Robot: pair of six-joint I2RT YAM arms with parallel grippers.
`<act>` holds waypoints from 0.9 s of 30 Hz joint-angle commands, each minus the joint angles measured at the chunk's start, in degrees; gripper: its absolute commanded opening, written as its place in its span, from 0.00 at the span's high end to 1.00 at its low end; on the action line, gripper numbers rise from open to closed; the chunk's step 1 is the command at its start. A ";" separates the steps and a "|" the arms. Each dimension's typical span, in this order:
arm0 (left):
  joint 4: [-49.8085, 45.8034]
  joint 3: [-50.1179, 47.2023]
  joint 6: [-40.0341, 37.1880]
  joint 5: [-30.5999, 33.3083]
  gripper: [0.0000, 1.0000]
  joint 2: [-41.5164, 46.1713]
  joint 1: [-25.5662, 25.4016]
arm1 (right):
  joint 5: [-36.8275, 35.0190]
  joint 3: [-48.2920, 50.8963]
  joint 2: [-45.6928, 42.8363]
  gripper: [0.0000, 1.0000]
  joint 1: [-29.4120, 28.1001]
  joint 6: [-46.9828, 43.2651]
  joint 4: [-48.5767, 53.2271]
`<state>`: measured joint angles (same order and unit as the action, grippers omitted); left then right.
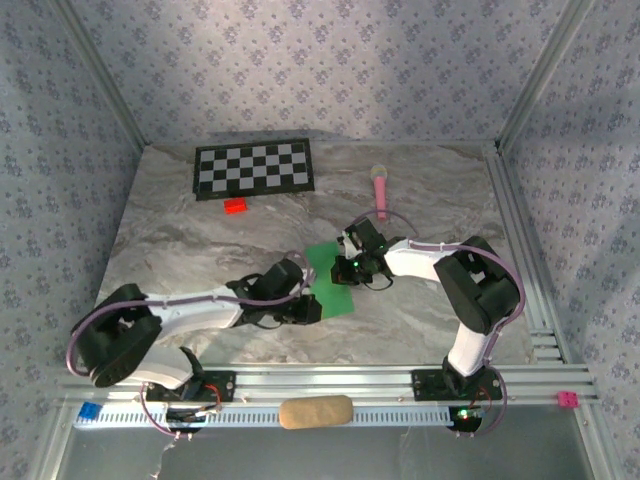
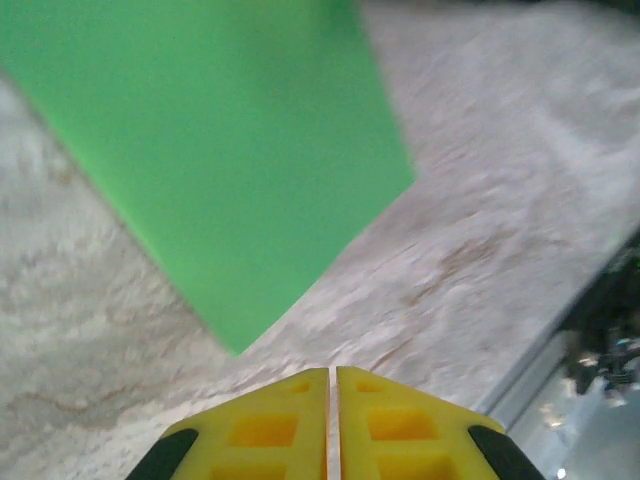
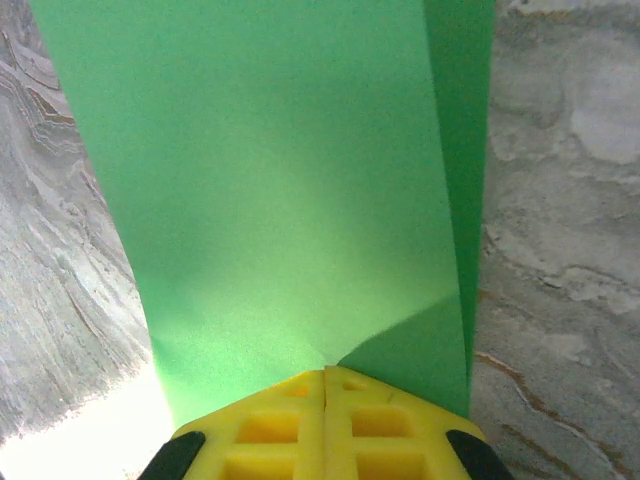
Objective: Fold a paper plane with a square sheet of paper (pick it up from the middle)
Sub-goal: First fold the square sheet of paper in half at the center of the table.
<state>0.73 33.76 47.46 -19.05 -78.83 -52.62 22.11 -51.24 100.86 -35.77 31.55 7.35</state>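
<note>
Looking down from above, the green paper [image 1: 330, 278] is found roughly mid-desk [image 1: 190, 250], lying between the two arms. It's not a plain flat square any more: in the right wrist view a darker strip is seen doubled over along the sheet's right side, with a straight crease running up it.

The right fingers [image 3: 295, 402] are clamped shut on the near edge of the green paper. A little dent is pushed into the sheet right at the tips, and the paper is spread out ahead of them, with grey marble visible on both sides.

The left fingers [image 2: 300, 400] are pressed together too, just a hairline gap left, and nothing is pinched in there. In that view the paper's nearest corner is seen a bit ahead of the tips and clear of them, with bare marble in between.

From the top camera the left arm is seen at the paper's lower-left edge and the right arm at its upper-right side.

Other stuff on the desk, all well apart from the paper: a checkerboard [image 1: 253, 168] is laid flat at the far left, a small red block [image 1: 236, 207] is parked just in front of it, and a pink microphone-looking toy [image 1: 381, 190] is left further back, beyond the right arm. A tan lump [image 1: 315, 411] is sat on the near rail between the arm bases.
</note>
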 commanded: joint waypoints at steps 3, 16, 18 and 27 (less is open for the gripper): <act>3.30 4.66 -2.82 -9.24 0.89 -2.46 12.76 | -3.83 1.66 1.62 1.00 0.36 -2.18 7.63; 0.68 17.29 -8.22 -13.68 0.88 -19.53 19.09 | -3.71 0.14 2.46 1.00 0.44 -2.28 9.83; 0.33 17.93 -8.61 -13.49 0.88 -21.06 19.68 | -3.80 0.16 2.25 1.00 0.51 -2.33 10.10; 0.58 18.04 -8.81 -11.60 0.89 -25.83 20.54 | -3.65 0.20 2.33 1.00 0.44 -2.37 10.12</act>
<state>1.52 50.96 39.88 -31.33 -103.26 -32.45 22.09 -52.29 101.03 -35.62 30.37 9.74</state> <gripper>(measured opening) 0.113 0.051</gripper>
